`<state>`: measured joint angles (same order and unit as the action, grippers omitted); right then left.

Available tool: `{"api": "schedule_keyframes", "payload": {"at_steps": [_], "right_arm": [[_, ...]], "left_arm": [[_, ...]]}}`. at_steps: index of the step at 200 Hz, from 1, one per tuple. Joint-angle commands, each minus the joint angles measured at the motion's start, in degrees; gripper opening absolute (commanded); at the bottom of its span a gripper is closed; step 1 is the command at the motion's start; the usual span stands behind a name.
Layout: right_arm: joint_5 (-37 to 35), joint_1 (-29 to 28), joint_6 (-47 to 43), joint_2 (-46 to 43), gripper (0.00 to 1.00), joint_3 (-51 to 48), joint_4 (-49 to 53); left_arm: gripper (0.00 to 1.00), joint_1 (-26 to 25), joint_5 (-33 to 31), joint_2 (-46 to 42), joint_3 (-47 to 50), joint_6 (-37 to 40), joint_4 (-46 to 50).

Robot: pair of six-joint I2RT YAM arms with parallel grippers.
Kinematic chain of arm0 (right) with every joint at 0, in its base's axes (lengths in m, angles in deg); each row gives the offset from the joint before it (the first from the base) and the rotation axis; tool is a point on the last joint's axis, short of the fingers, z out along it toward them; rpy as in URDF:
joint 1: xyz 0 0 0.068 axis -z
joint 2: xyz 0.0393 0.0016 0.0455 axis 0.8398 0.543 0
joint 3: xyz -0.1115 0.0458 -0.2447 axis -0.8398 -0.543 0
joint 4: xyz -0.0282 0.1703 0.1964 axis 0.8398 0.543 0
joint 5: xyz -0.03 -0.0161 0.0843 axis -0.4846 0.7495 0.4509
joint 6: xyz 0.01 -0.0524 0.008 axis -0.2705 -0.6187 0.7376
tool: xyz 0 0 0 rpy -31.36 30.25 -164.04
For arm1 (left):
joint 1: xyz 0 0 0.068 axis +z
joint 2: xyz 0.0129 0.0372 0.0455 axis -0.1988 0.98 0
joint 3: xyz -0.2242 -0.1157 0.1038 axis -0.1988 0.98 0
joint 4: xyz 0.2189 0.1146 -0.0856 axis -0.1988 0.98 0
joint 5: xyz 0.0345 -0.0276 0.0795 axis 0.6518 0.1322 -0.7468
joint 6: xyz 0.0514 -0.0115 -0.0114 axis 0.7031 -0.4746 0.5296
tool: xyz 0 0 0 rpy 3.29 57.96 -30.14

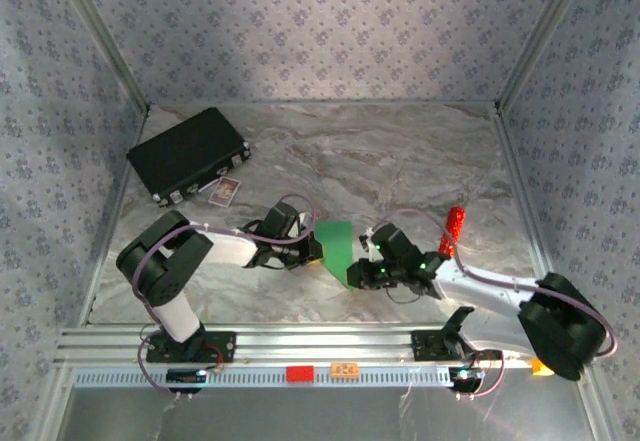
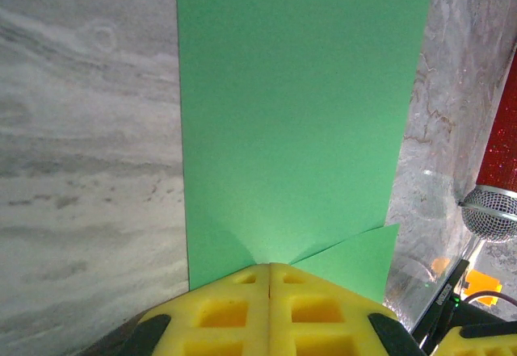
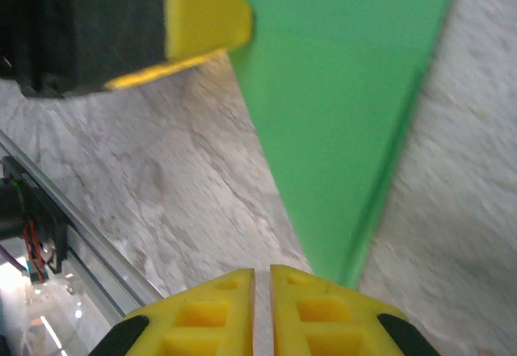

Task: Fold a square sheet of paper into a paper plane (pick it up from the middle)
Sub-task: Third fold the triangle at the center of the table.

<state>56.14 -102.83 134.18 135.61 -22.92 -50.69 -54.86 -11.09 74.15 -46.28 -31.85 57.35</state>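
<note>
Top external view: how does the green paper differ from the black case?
The green paper is bright, thin and folded narrow with a pointed near end; the black case is dark, boxy and rectangular. The paper sits mid-table toward the near edge; the case lies at the far left corner. Both are over the marble table.

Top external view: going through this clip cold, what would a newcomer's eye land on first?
The bright-green paper at the near middle of the marble table stands out most. The left gripper pinches one edge of it and the right gripper sits at its pointed end. Next come the black case at the far left and the glittery red cylinder on the right.
</note>
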Motion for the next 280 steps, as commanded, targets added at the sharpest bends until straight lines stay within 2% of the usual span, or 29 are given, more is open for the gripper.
{"api": "schedule_keyframes", "payload": {"at_steps": [1, 32, 56, 103, 134, 157, 191, 234, 245, 257, 280], "right_arm": [[2.8, 0.2, -1.5, 6.1, 0.15, 4.3, -3.0], [3.5, -0.4, -1.6, 14.8, 0.15, 6.5, -3.9], [2.9, -0.8, -0.4, 16.4, 0.15, 3.4, -4.8], [1.2, -1.6, 2.9, 8.0, 0.15, -6.9, -5.1], [2.0, -1.7, 2.5, 0.8, 0.13, -9.2, -2.6], [-2.3, -1.0, 2.0, -1.4, 0.13, -7.8, 3.9], [-7.0, -0.3, 1.0, -2.8, 0.17, -2.9, 7.2], [-9.7, 0.7, -0.7, 3.4, 0.19, 5.9, 8.1], [-9.9, 0.9, -0.3, 5.2, 0.25, 7.1, 7.3], [-10.1, 1.2, 0.0, 6.9, 0.27, 8.2, 6.4], [-9.4, 1.5, 0.7, 9.6, 0.35, 9.7, 4.5]], "left_arm": [[0.0, 0.0, -2.8, 3.0, -0.1, 0.6, 4.2], [0.0, 0.0, -2.7, 3.3, -0.1, 0.5, 4.2], [0.0, 0.0, -2.7, 3.1, -0.1, 0.5, 4.2], [0.0, 0.1, -2.6, 3.2, -0.5, 0.8, 5.1], [0.0, 0.0, -3.0, 3.2, -0.3, 0.5, 5.0], [0.0, 0.1, -3.2, 2.5, 0.0, 0.3, 4.8], [0.0, -0.1, -3.5, 0.9, 0.8, -0.4, 4.1], [0.0, -1.2, -4.8, -3.2, 1.8, -2.1, 2.5], [0.02, -1.4, -5.4, -4.8, 1.9, -2.3, 2.5], [0.04, -1.4, -6.0, -6.5, 2.4, -2.4, 2.4], [0.13, -1.4, -7.7, -10.0, 3.2, -2.0, 3.4]]}}
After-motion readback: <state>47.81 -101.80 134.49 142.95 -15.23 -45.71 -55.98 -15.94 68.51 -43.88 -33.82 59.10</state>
